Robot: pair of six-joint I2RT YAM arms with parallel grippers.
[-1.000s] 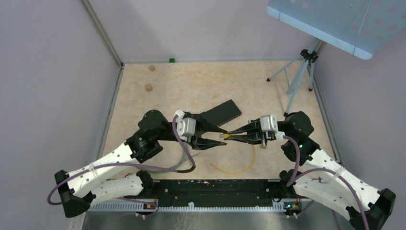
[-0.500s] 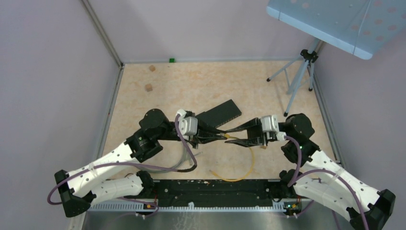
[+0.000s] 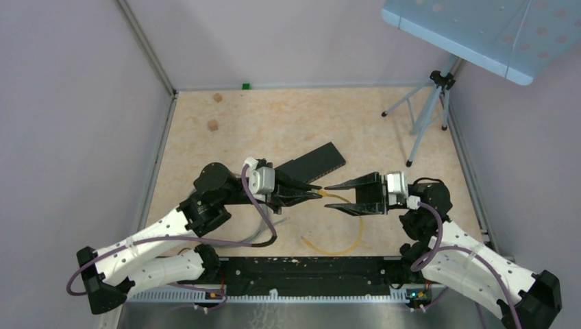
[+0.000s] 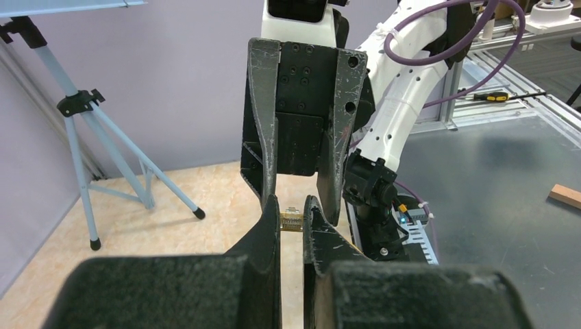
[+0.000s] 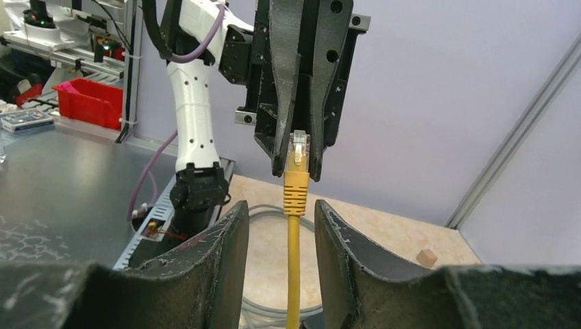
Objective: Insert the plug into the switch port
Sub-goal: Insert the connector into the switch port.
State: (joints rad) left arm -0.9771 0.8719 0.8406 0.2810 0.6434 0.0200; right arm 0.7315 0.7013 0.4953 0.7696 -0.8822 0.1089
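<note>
At the left gripper [image 4: 291, 210]: jaws pinched almost together on the clear plug [image 5: 298, 147], gripped at the very fingertips and raised off the table [image 3: 274, 123]. Contact end facing back along the left fingers, cable end toward the right arm.

At the right gripper [image 3: 329, 197]: jaws parted about halfway, gripping nothing. Yellow cable [image 5: 293, 260] passing between its two fingers with a gap on either side, tips just short of the left gripper's tips. From there, cable drooping in a loop onto the table in front of both grippers.

Just behind the left gripper, flat on the table and lying at a slant: the black switch [image 3: 316, 162] — near the plug but apart from it. Open tabletop behind the switch toward the back wall.

Further off: two wooden blocks [image 3: 213, 125] toward the left wall, a small green piece [image 3: 244, 86] at the back edge, a tripod [image 3: 428, 113] at the right rear. Under the left arm, a grey cable [image 3: 264, 232].
</note>
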